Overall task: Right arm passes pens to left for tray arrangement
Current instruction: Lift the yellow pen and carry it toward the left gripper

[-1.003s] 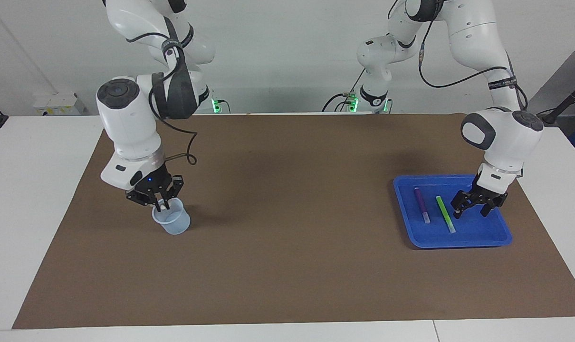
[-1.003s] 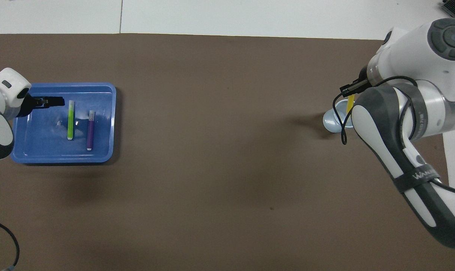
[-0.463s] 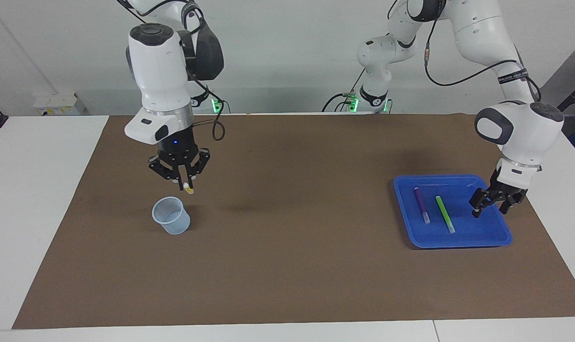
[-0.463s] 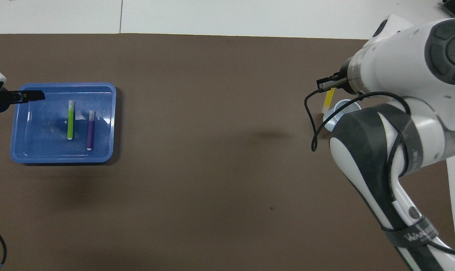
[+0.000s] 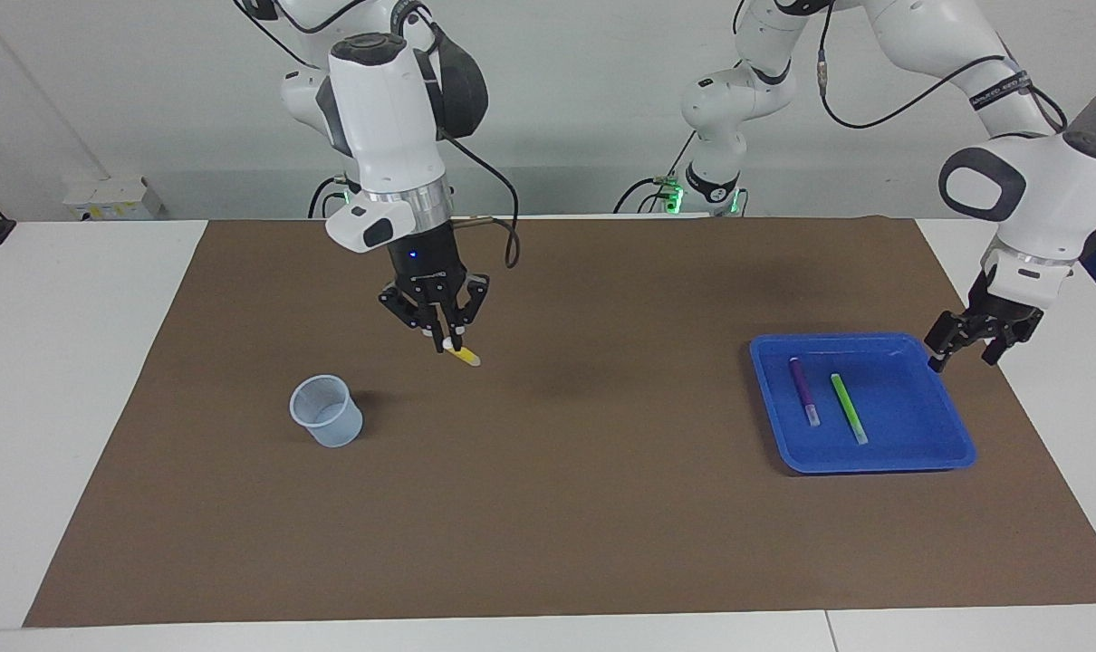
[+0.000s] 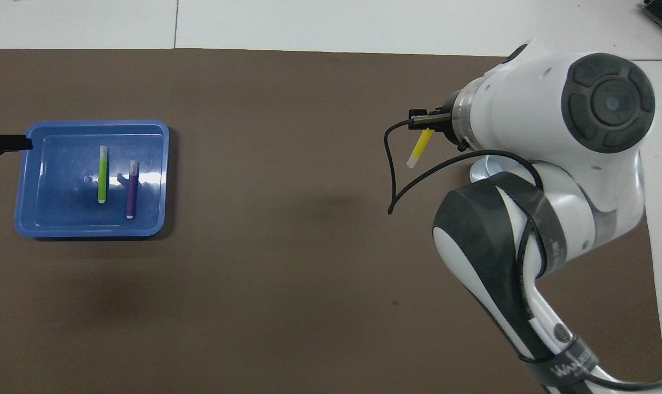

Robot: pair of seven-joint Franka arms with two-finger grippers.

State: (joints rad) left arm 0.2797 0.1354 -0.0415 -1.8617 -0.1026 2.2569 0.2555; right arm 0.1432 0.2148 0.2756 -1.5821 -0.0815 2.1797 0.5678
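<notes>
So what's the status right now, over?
Right gripper shut on yellow pen, up over the mat. Left gripper open at the tray edge. Purple pen and green pen in tray. Nothing in the way.

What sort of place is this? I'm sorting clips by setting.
Probably a robotics lab: two white arms fixed at a table with a brown mat, a blue tray with pens, and a plain wall with cables.

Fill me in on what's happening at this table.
The right gripper is shut on the slim yellow marker pen, holding it in the air over the brown mat, clear of the small translucent bluish cup. The purple pen and green pen lie in the shallow blue plastic tray. The left gripper hangs open beside the tray.
</notes>
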